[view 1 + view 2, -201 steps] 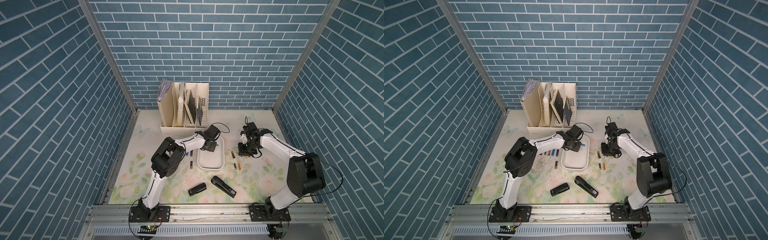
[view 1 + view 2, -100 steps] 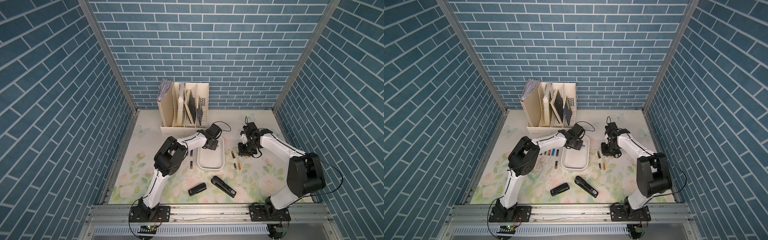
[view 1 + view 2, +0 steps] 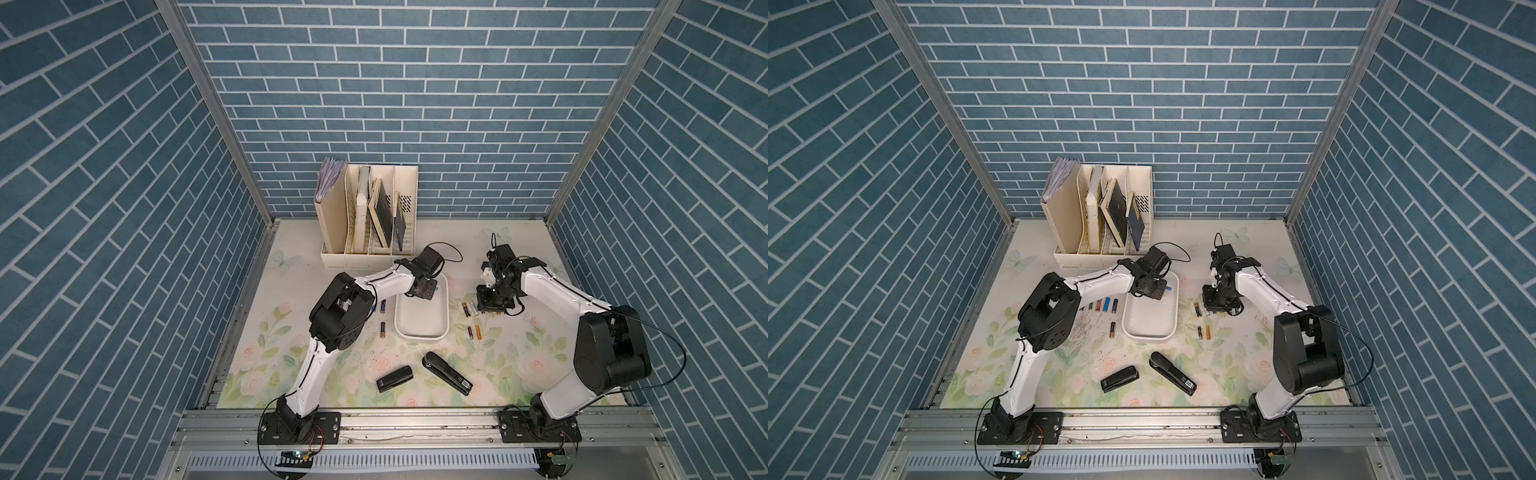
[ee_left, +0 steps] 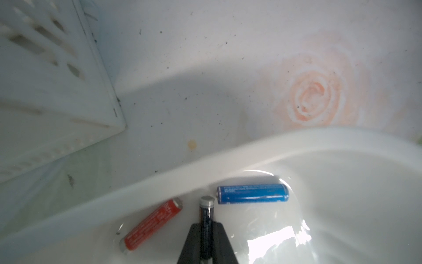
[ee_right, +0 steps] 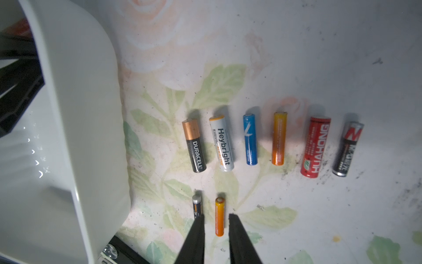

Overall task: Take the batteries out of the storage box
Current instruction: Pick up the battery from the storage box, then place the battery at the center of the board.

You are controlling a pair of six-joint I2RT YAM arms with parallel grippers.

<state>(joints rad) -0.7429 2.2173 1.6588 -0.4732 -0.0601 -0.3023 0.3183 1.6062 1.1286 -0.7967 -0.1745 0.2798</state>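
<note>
The white storage box [image 3: 420, 335] lies mid-table in both top views, also marked here [image 3: 1148, 332]. My left gripper [image 4: 206, 225] reaches into its far end and is shut on a dark battery [image 4: 206, 213] with a silver cap. A red battery [image 4: 151, 225] and a blue battery [image 4: 252, 193] lie on the box floor beside it. My right gripper [image 5: 217, 216] hangs open just right of the box, over an orange battery [image 5: 219, 219] that lies untouched on the mat between its fingers. Several batteries [image 5: 250, 139] lie in a row beyond it, and more batteries [image 3: 1106, 305] lie left of the box.
Two black staplers [image 3: 395, 379] [image 3: 446, 373] lie on the floral mat in front of the box. A cream file holder [image 3: 368, 216] with books stands close behind the box, near my left wrist. Brick-patterned walls enclose the table on three sides.
My left gripper's fingers have closed the last bit onto the dark battery at the box's far end. The right arm has not moved.
</note>
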